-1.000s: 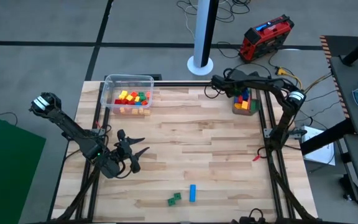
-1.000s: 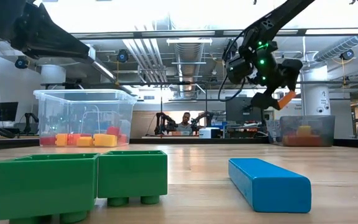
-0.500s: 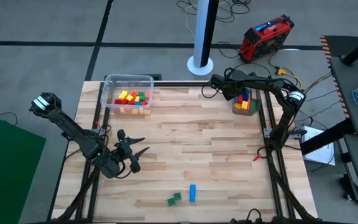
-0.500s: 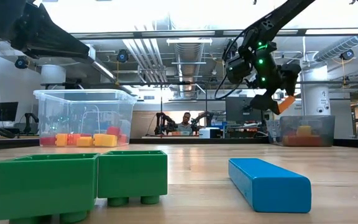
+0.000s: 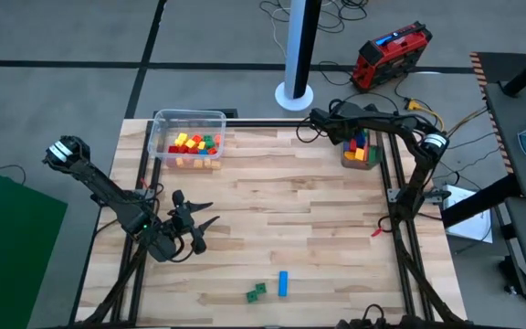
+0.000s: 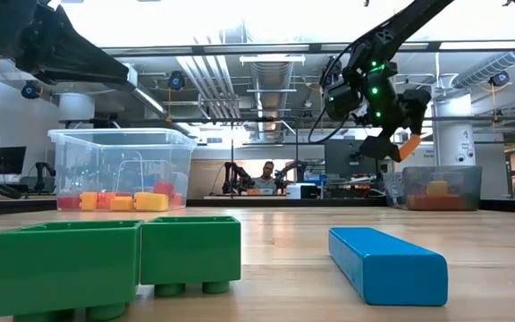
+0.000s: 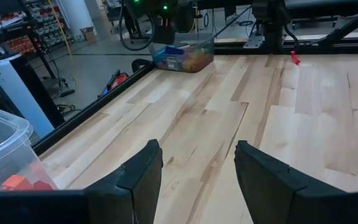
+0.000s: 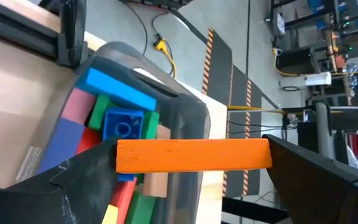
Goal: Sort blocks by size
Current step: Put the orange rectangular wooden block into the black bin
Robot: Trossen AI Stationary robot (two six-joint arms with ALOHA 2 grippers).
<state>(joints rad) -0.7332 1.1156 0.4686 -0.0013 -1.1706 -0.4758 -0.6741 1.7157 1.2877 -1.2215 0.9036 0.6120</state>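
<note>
two clear tubs sit at the far corners of the worktop (image 5: 272, 219). the left tub (image 5: 187, 137) holds small red, yellow, orange and green blocks (image 5: 194, 146). the left tool (image 5: 199, 222) hangs over the worktop's left side, fingers spread and empty. near the front edge lie two green blocks (image 5: 257, 291) touching each other, with a blue bar (image 5: 282, 283) just beside them. at the far right, the right tool (image 8: 194, 158) is clenched on an orange bar (image 8: 193, 155) above the right tub (image 8: 185, 124), which holds longer blocks partly hidden by its wall.
</note>
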